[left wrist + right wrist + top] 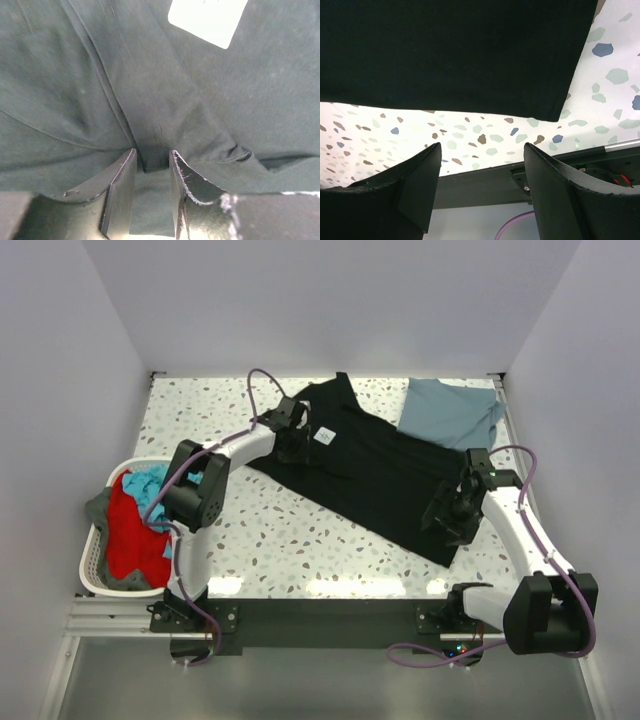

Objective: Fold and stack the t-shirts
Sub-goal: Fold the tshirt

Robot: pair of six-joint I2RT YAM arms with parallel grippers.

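While unclear overhead, black tee [75,90] in left tool [152,165]

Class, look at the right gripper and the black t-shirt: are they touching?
Apart. The right wrist view shows bare speckled table between the open right gripper and the hem of the black t-shirt.

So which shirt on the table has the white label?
The black t-shirt spread across the middle; its white label sits near the neck. The blue t-shirt at the far right shows none.
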